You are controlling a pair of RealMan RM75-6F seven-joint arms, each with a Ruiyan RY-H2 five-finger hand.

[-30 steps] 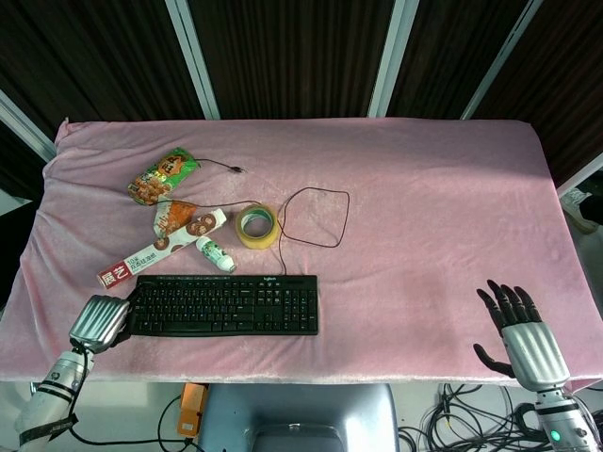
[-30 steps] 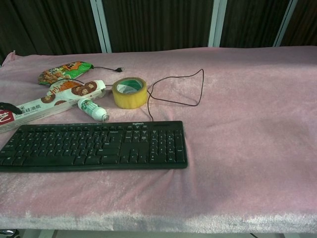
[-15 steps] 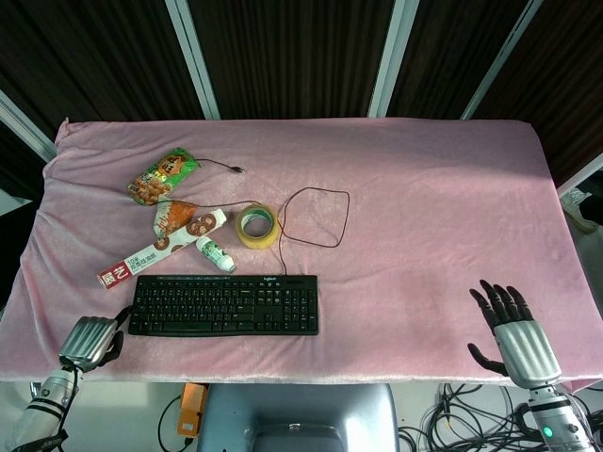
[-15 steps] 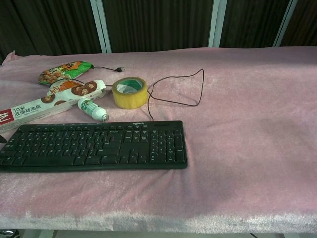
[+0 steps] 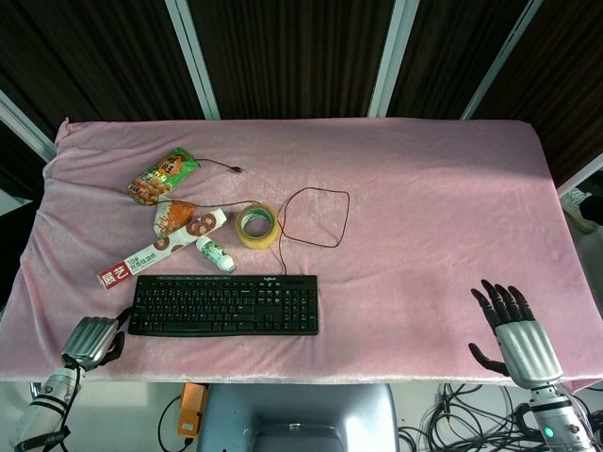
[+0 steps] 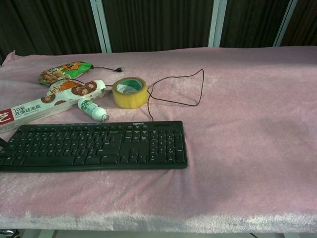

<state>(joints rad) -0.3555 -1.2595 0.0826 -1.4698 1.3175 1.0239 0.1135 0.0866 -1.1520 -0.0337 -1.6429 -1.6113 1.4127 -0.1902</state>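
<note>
The left robot hand (image 5: 89, 341) sits at the near edge of the surface (image 5: 424, 217), just beside the left end of the black keyboard (image 5: 224, 304); whether it touches the keyboard cannot be told. Its fingers are curled in and hold nothing. Only the head view shows it clearly.

Just beyond this robot hand, past the keyboard's far left corner, lies a long white and red box (image 6: 29, 115), and a small white bottle with a green label (image 6: 92, 109) lies on its side near the keyboard's far edge. Further out are a cookie packet (image 5: 188, 224), a roll of yellowish tape (image 6: 130, 92) and, furthest, a green and orange snack bag (image 5: 163, 176). A thin black cable (image 5: 320, 218) loops from the keyboard's far edge around beside the tape.

The keyboard is flat, wide and dark, with a number pad at its right end, lying parallel to the near edge.

The right robot hand (image 5: 513, 330) is well apart, at the near right corner, fingers spread and empty, with only pink cloth around it.
</note>
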